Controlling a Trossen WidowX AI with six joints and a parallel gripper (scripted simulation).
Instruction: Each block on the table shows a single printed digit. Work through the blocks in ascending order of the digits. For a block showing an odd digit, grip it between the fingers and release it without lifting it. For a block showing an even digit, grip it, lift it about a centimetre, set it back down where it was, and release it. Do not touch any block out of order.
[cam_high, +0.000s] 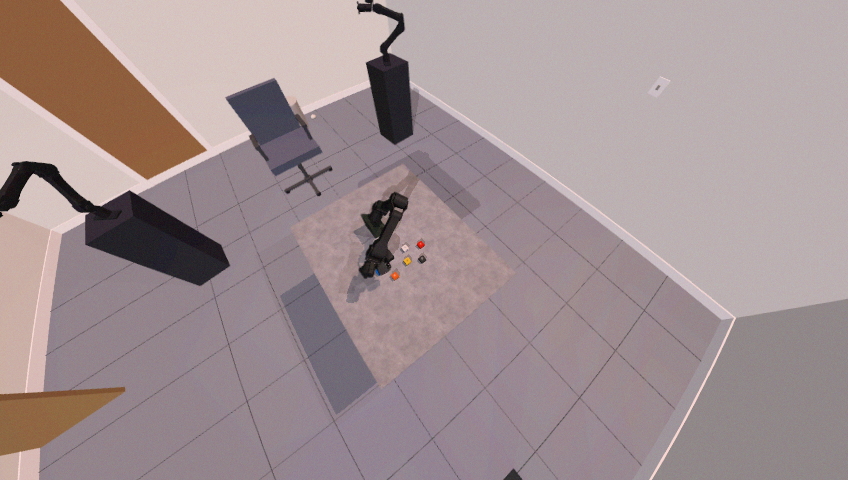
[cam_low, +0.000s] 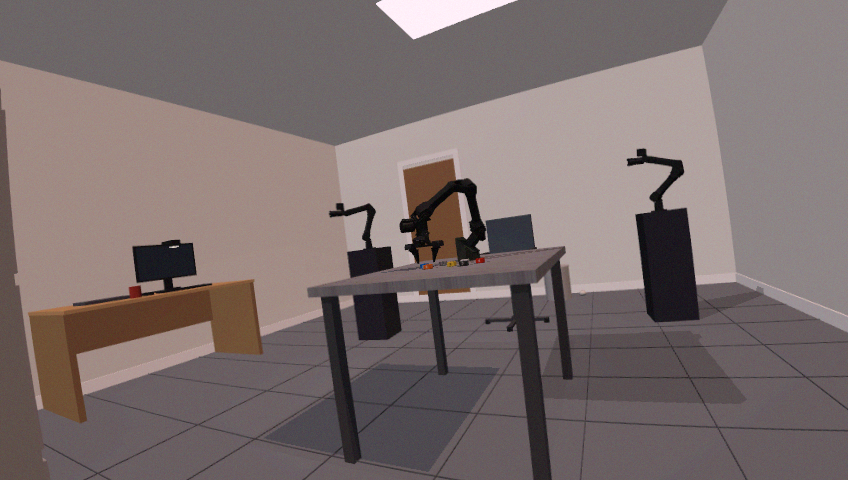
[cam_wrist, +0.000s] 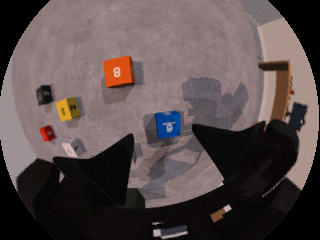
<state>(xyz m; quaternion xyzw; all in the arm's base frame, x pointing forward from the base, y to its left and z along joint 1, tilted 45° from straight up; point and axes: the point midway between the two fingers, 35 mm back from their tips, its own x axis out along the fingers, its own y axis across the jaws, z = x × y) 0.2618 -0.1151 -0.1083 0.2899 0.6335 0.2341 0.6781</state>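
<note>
My gripper (cam_low: 425, 261) (cam_wrist: 164, 131) is open and empty, low above the table. In the wrist view its fingertips are to either side of the blue block (cam_high: 377, 273) (cam_wrist: 168, 125), whose digit is a barred 6 or 9; I cannot tell which. The orange block (cam_high: 395, 275) (cam_wrist: 118, 72) shows 8. The yellow block (cam_high: 407, 261) (cam_wrist: 68, 109) seems to show 2. The white block (cam_high: 405, 248) (cam_wrist: 71, 148), red block (cam_high: 420, 244) (cam_wrist: 47, 133) and black block (cam_high: 422, 259) (cam_wrist: 44, 95) have unclear digits. A grey block (cam_wrist: 137, 152) is mostly hidden behind the left finger.
The blocks lie on the stone-patterned table (cam_high: 410, 321) (cam_low: 380, 279). The orange block is close to the blue one. The other coloured blocks lie to the left in the wrist view. Two other arms stand on dark pedestals (cam_high: 392, 107) (cam_high: 160, 243) away from the table.
</note>
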